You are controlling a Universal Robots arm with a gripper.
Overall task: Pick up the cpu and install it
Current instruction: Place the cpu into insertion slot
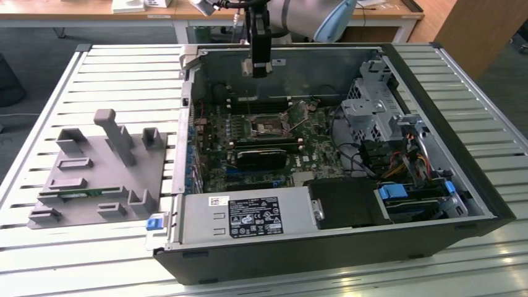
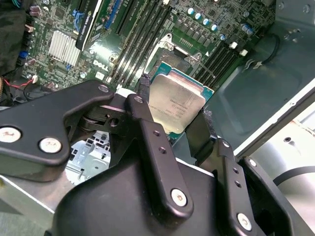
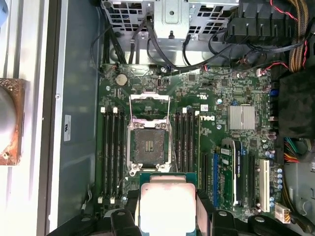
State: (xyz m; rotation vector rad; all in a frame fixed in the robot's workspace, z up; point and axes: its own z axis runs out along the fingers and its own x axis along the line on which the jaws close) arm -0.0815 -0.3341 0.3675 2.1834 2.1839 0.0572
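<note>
Exterior view: one claw [image 1: 258, 69] poised over one open computer case [image 1: 330, 247] on a slatted metal table [image 1: 107, 260]; one grey fixture [image 1: 99, 173] well apart, toward the exterior view's left; desks behind.

Second wrist view: clamps one cpu [image 2: 174, 101] between two fingers [image 2: 152, 142]; square, no long axis, metal lid toward the camera.

First wrist view: grips the cpu [image 3: 167, 204] by opposite edges; one open socket [image 3: 147, 145] just beyond the fingertips.

A slatted metal table [image 1: 49, 260] stands before wooden desks [image 1: 58, 9] on a grey floor [image 1: 115, 34].
</note>
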